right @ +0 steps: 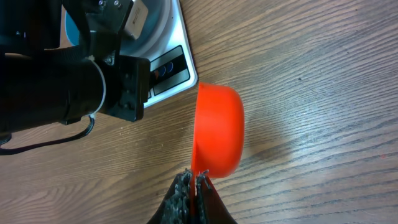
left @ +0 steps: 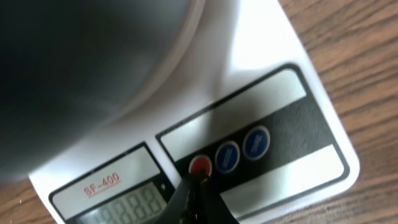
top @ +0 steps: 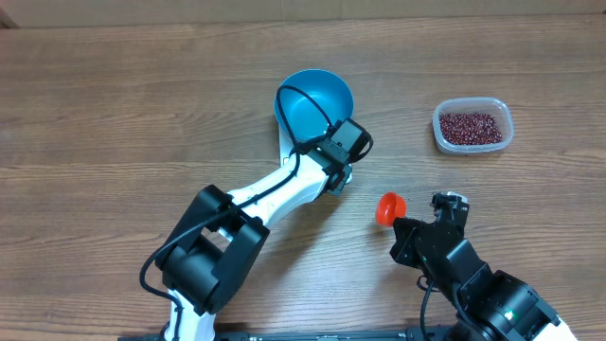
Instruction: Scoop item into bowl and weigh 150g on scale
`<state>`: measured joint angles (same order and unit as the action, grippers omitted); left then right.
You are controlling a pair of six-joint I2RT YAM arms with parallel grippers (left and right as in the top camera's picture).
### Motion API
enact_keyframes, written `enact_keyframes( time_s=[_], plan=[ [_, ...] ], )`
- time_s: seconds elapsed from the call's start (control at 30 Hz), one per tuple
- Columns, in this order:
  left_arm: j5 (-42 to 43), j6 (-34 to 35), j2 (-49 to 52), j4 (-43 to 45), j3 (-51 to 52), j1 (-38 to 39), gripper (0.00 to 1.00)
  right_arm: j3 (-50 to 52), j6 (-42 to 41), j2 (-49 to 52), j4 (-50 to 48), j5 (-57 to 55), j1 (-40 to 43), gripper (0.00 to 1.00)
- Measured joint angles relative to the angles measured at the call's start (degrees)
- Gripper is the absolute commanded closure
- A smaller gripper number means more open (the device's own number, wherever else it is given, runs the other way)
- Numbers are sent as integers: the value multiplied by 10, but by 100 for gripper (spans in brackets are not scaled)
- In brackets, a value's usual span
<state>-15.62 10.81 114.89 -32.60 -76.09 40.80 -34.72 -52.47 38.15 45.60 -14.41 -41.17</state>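
The blue bowl [top: 314,102] stands on the white scale [left: 267,43], which my left arm mostly hides from overhead. In the left wrist view the bowl [left: 81,62] is a dark blur above the scale's display. My left gripper [left: 198,180] is shut and empty, its tip resting on the scale's red button [left: 200,165]. The beans [top: 471,125] lie in a clear tub at the right. My right gripper [right: 194,177] is shut on the handle of the red scoop [right: 217,130], held well above the table right of the scale [right: 180,68].
The clear plastic tub [top: 507,120] sits at the right rear of the wooden table. Two blue buttons [left: 242,149] lie beside the red one. My left arm [top: 275,189] stretches diagonally from the front edge to the scale.
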Motion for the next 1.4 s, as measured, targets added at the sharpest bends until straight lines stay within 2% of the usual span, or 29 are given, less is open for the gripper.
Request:
enact_keyframes(
  time_s=[0.27,0.53,0.57,0.63,0.67,0.77,0.83,0.87,1.4],
  plan=[
    [46,0,-72,-78,19,0,96,0,0,0,-1,-2,0,96],
    [60,-18,-257,-180,19,0,95,0,0,0,-2,-2,0,96],
    [60,-21,-281,-191,19,0,89,0,0,0,-2,-2,0,96],
    [59,-31,-318,-204,19,0,63,0,0,0,-2,-2,0,96],
    [58,-35,-339,-209,19,0,53,0,0,0,-1,-2,0,96],
    [49,-41,-379,-215,19,0,35,0,-5,0,-1,-2,0,96],
    [39,-43,-397,-215,19,0,27,0,-11,0,-2,-2,0,96],
    [33,-45,-403,-215,19,0,0,0,-15,0,-1,-2,0,96],
    [8,-61,-410,-232,19,-1,0,0,-29,0,-2,-2,0,96]
  ],
)
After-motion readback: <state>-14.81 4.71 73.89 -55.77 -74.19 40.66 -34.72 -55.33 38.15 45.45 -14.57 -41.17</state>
